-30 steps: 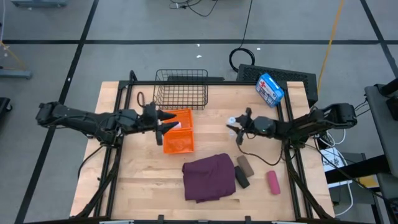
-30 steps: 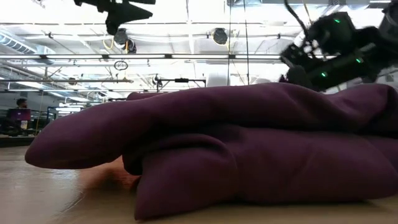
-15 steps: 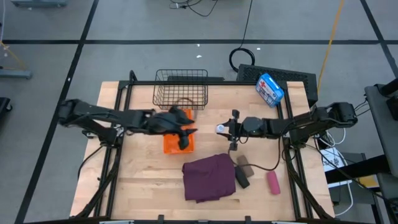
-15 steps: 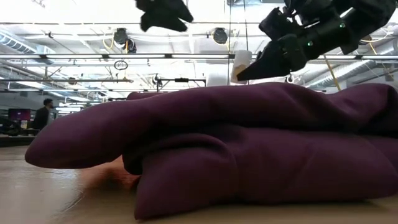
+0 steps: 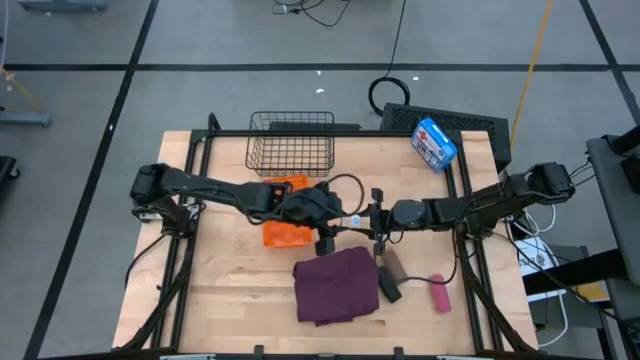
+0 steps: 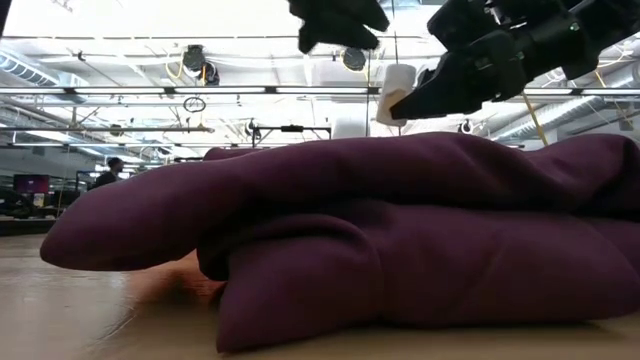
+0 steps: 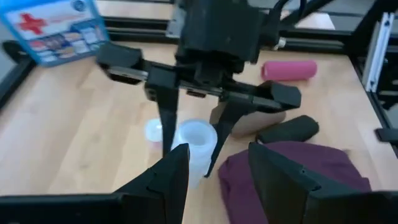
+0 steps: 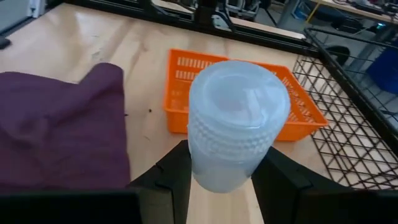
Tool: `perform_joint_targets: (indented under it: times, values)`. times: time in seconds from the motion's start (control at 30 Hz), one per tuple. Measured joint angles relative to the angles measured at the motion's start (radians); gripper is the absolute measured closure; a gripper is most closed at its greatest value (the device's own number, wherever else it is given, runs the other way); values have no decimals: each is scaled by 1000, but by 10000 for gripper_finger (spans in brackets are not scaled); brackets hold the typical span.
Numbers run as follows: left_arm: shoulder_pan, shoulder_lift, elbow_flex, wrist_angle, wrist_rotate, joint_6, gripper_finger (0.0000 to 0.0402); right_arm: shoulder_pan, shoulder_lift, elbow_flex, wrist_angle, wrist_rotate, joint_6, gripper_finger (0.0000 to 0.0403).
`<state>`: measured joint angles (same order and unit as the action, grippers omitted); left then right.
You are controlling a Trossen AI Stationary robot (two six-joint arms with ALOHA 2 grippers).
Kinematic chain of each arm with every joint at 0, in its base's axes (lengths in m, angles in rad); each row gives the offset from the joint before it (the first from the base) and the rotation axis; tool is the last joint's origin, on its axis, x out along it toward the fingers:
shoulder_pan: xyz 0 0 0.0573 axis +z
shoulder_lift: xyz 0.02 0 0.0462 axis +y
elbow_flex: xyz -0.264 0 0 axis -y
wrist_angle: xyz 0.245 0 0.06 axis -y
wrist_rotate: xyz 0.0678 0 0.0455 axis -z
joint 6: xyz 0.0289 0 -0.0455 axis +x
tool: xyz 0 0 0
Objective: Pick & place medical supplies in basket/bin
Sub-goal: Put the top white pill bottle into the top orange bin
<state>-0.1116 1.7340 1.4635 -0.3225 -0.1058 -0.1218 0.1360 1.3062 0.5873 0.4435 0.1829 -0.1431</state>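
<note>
Holding a white vial (image 8: 235, 118) pinched between my right fingers (image 8: 166, 174), I have it lifted clear of the table, above the bare wood between the orange bin (image 5: 285, 232) and the purple-maroon cloth (image 5: 335, 284). My right gripper (image 5: 352, 220) points toward my left gripper (image 5: 326, 238), which sits just across from it with its fingers (image 7: 171, 177) spread apart and nothing between them, lined up on the vial as if for a handover.

By my reckoning the job is barely begun. The wire basket (image 5: 291, 145) at the far side of the table shows nothing inside from above. What the bin holds I cannot tell, since my left arm covers part of it. Another small white vial (image 7: 153, 131) stands on the wood below my right gripper. The cloth lies near the front edge of the table. The brown roll (image 5: 393, 264) and the black roll (image 5: 388, 286) lie just beside it, and the pink roll (image 5: 439, 293) a little further out. All of these are left to move.
</note>
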Motion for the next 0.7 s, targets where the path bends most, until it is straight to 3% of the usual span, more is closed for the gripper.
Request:
perform_joint_targets:
  times: [0.4,0.7]
  values:
    - [-4,77,0,89,27,126,227,17,1,0,-3,3,38,278]
    - [3,77,0,87,-62,173,227,17,0,0,-1,3,51,278]
